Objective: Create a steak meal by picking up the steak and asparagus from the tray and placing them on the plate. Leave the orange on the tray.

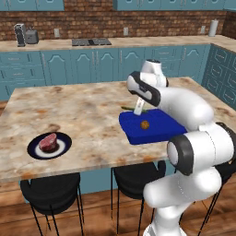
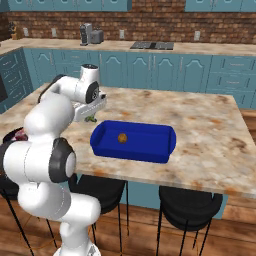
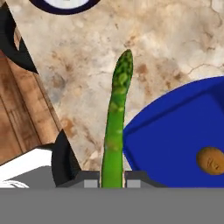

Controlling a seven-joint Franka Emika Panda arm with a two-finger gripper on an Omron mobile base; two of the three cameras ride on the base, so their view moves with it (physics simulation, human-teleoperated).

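Marble counter (image 1: 87, 120) across the middle of both base views. Blue tray (image 1: 159, 131) right of centre in the left base view, centre in the right base view (image 2: 145, 150), lower right in the hand view (image 3: 175, 135). Round plate (image 1: 62, 148) at lower left of the left base view, with the steak (image 1: 48, 142) lying on it. Orange (image 1: 144, 124) resting on the tray floor; in the hand view at the right edge (image 3: 211, 160). Gripper (image 3: 112, 180) at bottom centre of the hand view, jaws clamped on the asparagus (image 3: 117, 122). Stalk squeezed between both fingertips at its lower end, tip pointing up the frame, over the counter just beside the tray's corner.
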